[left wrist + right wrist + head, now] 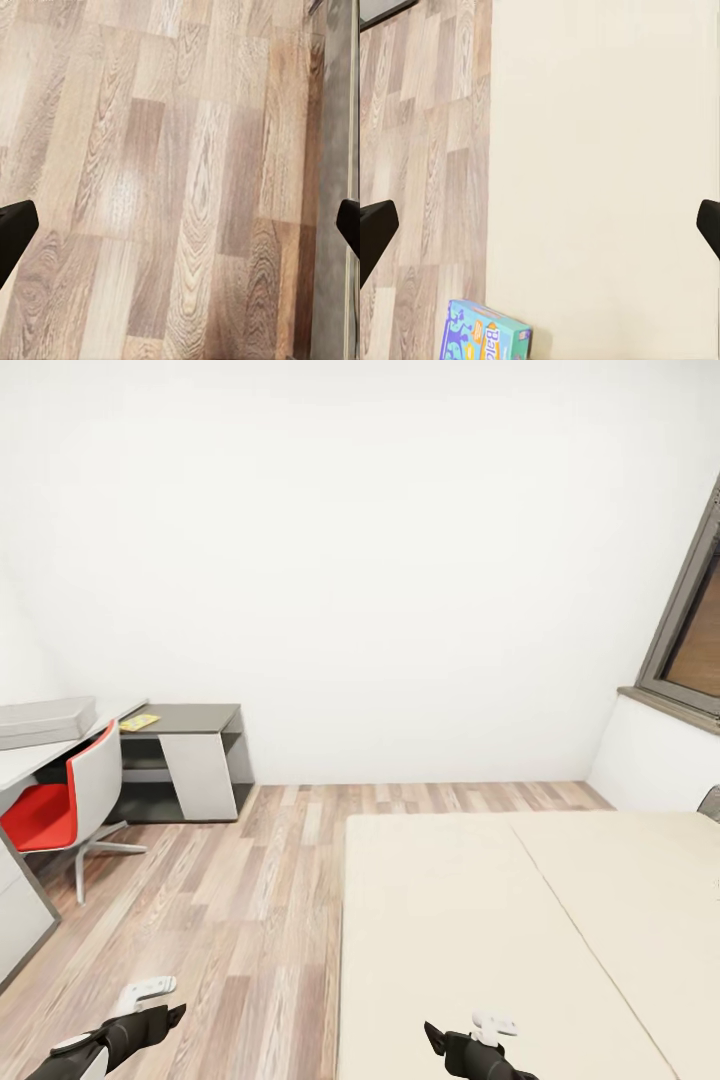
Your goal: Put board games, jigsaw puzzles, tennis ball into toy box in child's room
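Note:
A blue board game (484, 342) with orange marks lies on the cream bed (600, 150), at the mattress edge beside the floor. My right gripper (540, 229) hangs open above the bed with nothing between its fingers; in the head view it (462, 1032) sits low over the mattress (480, 920). My left gripper (165, 1010) is open over the plank floor (180, 150). At the far left the light-grey toy box (45, 720) stands on the table (30, 760). A flat yellow toy (138, 722) lies on the table's lower dark-grey section; I cannot tell which kind.
A red chair (60, 800) with a white back stands at the desk. Wood floor (230, 880) runs between desk and bed. A dark-framed window (690, 630) is on the right wall, and a plain white wall is ahead.

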Controlling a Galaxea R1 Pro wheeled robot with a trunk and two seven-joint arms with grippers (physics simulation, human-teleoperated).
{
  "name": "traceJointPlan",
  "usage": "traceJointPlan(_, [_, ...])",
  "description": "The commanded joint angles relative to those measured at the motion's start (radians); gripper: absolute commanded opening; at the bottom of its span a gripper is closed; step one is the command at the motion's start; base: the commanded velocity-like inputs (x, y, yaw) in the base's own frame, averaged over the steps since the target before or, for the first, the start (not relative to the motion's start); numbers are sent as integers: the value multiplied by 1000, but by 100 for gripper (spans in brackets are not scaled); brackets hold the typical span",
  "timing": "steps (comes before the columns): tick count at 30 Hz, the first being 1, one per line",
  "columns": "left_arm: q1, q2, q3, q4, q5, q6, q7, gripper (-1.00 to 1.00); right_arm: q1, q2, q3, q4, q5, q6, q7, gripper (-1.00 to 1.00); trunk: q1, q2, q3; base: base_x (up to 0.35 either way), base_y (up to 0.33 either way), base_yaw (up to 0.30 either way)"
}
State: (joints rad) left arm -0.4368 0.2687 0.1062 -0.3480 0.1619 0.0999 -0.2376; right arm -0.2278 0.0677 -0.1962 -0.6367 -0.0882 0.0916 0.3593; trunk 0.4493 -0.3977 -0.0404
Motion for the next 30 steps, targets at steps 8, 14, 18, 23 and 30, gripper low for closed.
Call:
traceJointPlan(8, [0,0,6,-2,10,10,-6,100,-1,1,-6,-1,-10,10,7,100,1,-2,1,0,0,-145])
traceJointPlan(14, [0,0,6,-2,10,11,-6,100,-1,1,-6,-1,-9,10,7,100,1,-2,2,0,0,-29])
traceJointPlan(18, [0,0,6,-2,10,11,-5,100,-1,6,-6,-1,-9,10,7,100,1,-2,2,0,0,-7])
traceJointPlan(23, [1,-17,3,0,8,9,-3,100,-1,19,-6,0,-7,2,-10,100,1,-2,2,0,0,-1])
traceJointPlan(30, [2,-25,3,1,7,9,-3,100,-1,37,-9,0,-6,2,-28,100,1,-2,2,0,4,0])
